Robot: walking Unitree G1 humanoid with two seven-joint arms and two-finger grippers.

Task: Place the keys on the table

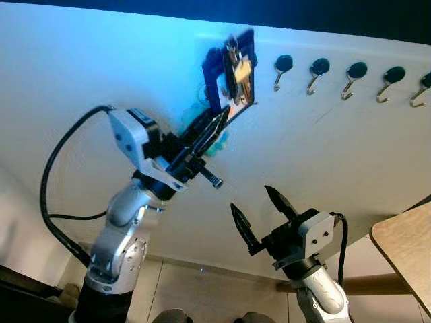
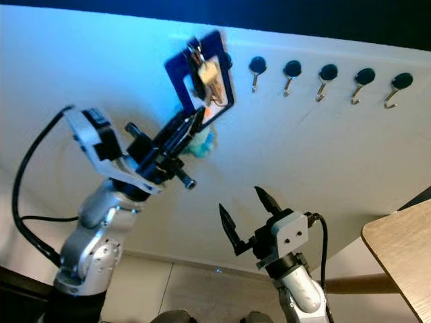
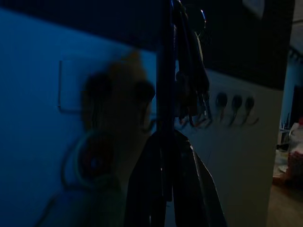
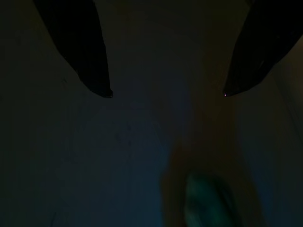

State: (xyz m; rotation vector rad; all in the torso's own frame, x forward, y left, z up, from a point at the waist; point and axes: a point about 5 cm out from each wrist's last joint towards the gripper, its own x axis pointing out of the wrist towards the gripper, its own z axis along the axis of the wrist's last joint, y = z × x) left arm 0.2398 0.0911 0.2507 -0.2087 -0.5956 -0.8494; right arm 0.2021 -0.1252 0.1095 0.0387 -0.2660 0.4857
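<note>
Blue-tagged keys [image 1: 237,70] sit pinched in your left gripper [image 1: 217,124] at the hooks [image 1: 318,73], the table [image 1: 407,252] lying low to your right beside the spread, empty right gripper [image 1: 259,212].

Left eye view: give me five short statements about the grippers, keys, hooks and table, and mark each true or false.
1. The left gripper is shut on the flat blue card holder with the bunch of keys. True.
2. The right gripper holds the keys. False: it is open and holds nothing.
3. The black-capped metal wall hooks are bare. True.
4. The keys lie on the light wooden table. False: they are up by the wall.
5. The right gripper touches the table. False: it is apart from it.
</note>
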